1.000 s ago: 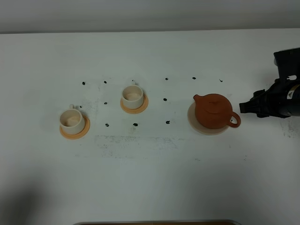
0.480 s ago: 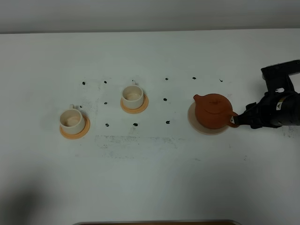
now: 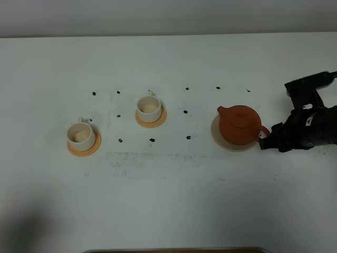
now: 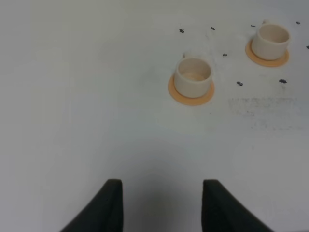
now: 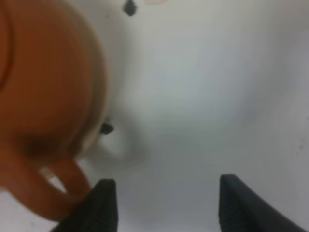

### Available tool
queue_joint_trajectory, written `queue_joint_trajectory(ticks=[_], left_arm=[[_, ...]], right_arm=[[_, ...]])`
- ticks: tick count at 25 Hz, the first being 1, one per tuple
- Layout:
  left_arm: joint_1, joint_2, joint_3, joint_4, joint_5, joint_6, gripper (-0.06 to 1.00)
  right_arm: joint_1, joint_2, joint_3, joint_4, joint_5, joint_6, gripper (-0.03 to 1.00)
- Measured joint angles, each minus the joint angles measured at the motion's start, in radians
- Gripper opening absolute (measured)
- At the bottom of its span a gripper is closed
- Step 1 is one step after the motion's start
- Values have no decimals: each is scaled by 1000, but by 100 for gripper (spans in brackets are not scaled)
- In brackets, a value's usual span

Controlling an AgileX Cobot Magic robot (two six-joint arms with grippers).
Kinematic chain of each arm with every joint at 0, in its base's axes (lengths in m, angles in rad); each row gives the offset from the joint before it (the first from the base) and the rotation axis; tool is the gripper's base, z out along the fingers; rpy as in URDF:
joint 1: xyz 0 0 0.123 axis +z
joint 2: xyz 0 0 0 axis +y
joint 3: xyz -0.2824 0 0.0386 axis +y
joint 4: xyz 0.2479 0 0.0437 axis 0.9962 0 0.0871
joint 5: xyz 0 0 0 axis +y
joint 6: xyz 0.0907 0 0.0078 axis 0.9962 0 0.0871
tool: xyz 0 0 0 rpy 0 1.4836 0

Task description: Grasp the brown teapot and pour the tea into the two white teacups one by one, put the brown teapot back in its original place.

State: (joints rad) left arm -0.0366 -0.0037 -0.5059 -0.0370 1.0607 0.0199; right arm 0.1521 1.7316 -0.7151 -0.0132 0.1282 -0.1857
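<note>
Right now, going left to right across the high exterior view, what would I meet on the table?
left teacup → second teacup → brown teapot → right gripper

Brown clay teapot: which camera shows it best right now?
Exterior high: the whole brown clay teapot shows, lid, spout and handle, on its pale round saucer. The right wrist view gives only a blurred close-up of body and handle. The left wrist view misses it.

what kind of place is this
Probably a robot test bench, not a kitchen: a bare white table marked with black dots, a brown teapot and two white teacups laid out, and a black claw beside the pot.
</note>
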Motion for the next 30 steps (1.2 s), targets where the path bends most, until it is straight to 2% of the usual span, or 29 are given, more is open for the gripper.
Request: queue_joint_trajectory(ticks=[4, 17, 30], left_arm=[[0, 0, 0, 0, 0, 0, 41], [0, 0, 0, 0, 0, -1, 41], [0, 0, 0, 0, 0, -1, 41]], right_arm=[[9, 0, 0, 38, 0, -65, 49], [18, 0, 0, 261, 19, -333, 49], [61, 0, -1, 412, 50, -468, 49]])
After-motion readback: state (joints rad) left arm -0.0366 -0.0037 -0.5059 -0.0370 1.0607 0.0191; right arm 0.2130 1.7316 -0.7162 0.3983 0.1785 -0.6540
